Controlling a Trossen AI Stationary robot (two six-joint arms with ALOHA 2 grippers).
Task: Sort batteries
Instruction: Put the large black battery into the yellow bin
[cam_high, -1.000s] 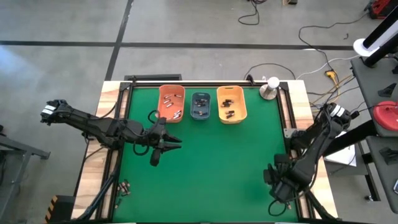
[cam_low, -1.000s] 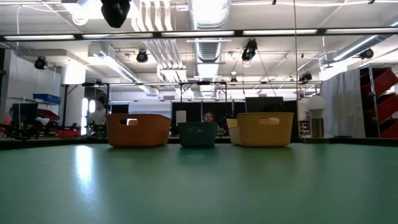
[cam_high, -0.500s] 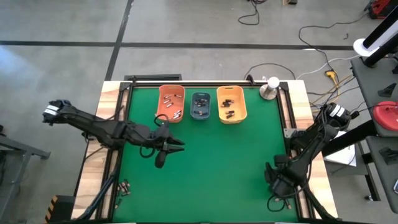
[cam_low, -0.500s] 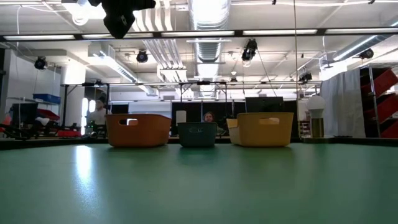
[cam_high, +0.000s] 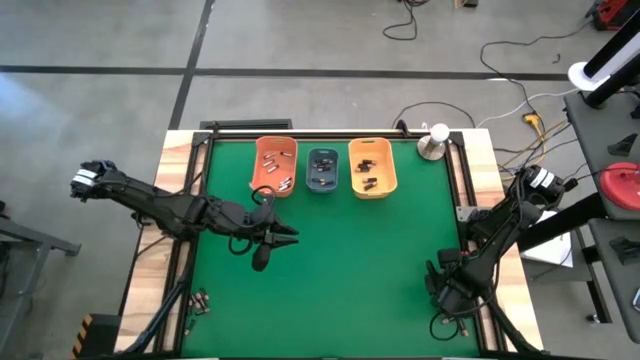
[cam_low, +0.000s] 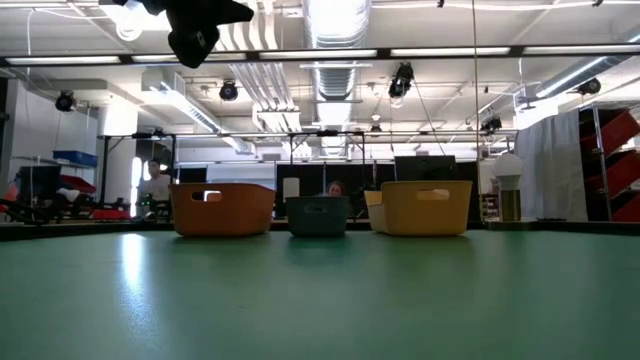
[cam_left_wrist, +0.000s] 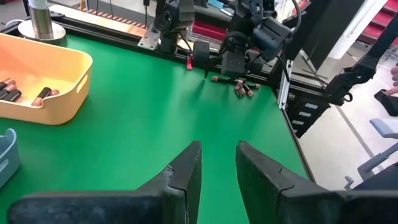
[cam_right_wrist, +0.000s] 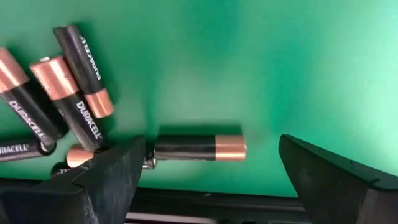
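Overhead, my left gripper (cam_high: 285, 235) hovers empty, fingers slightly parted, near the orange bin (cam_high: 275, 166). My right gripper (cam_right_wrist: 208, 171), spread wide, straddles loose batteries (cam_right_wrist: 65, 118) at the table's near-right edge; only its wrist view shows them clearly.

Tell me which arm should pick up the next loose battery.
Right. The right gripper hangs open directly over the loose batteries at the table's near right corner. The left gripper is empty above mid-table, far from them.
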